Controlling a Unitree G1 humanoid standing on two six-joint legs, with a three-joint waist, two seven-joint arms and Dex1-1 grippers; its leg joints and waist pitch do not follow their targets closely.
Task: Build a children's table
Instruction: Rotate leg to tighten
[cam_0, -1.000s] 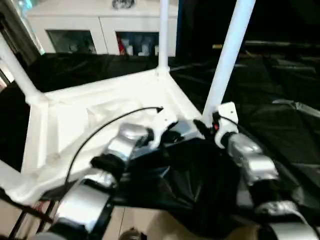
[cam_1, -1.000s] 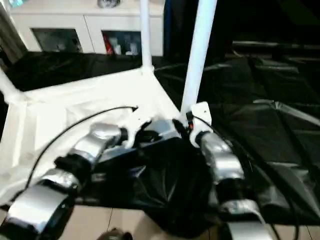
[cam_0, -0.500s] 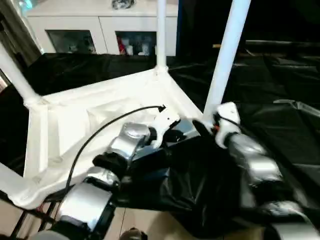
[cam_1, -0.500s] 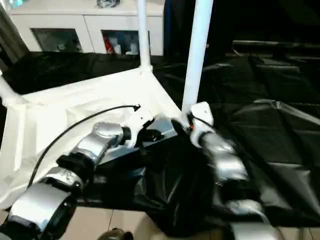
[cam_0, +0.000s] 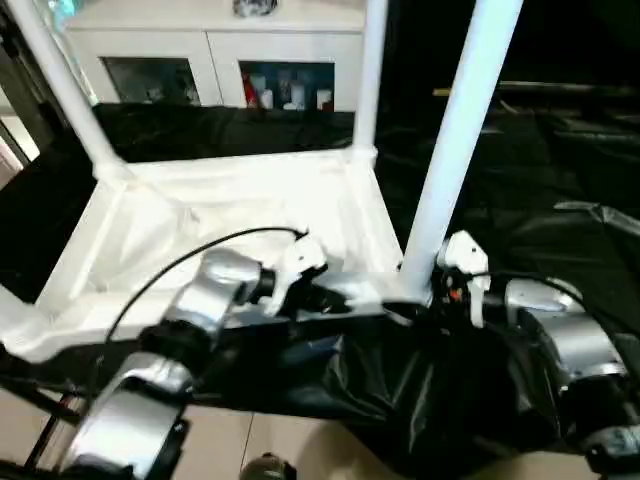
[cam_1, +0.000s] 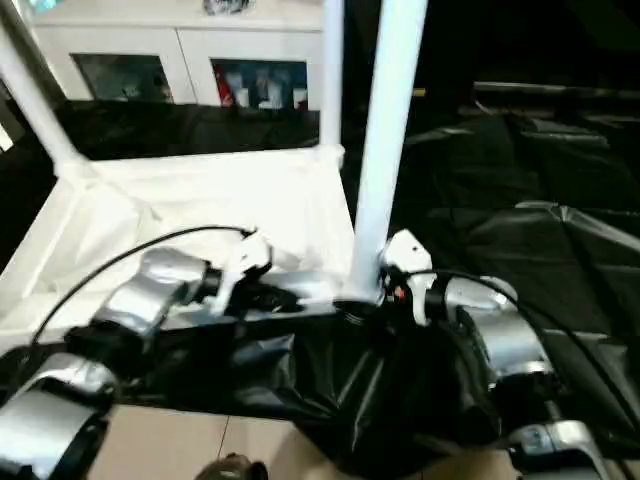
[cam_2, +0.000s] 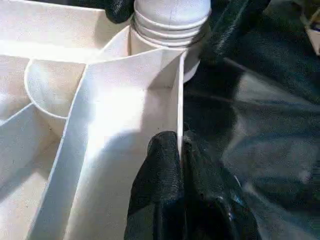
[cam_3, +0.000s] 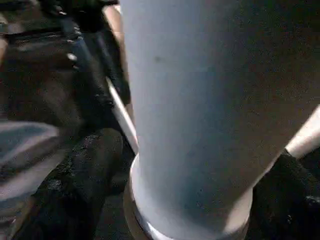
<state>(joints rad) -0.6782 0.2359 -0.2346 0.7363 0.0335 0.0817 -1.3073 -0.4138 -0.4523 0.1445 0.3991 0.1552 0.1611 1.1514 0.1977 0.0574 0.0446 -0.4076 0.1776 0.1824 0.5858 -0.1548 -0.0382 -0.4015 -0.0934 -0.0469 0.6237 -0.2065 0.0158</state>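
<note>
White plastic tabletop (cam_0: 230, 215) lies upside down on a table (cam_0: 560, 170) draped in black sheeting, its ribbed underside facing up. Four white legs stand upright in its corner sockets: a near leg (cam_0: 455, 140) closest to the robot's right arm, a far leg (cam_0: 370, 75) behind it, a left leg (cam_0: 65, 85) at the far left corner, and a fourth at the near left corner. The left gripper (cam_2: 181, 185) is pinched shut on the thin wall of the tabletop's near edge, just beside the near leg's socket. The right gripper (cam_3: 200, 200) stands wide open around the base of the near leg, one black finger on each side. A white cabinet (cam_0: 210, 50) stands beyond the table.
</note>
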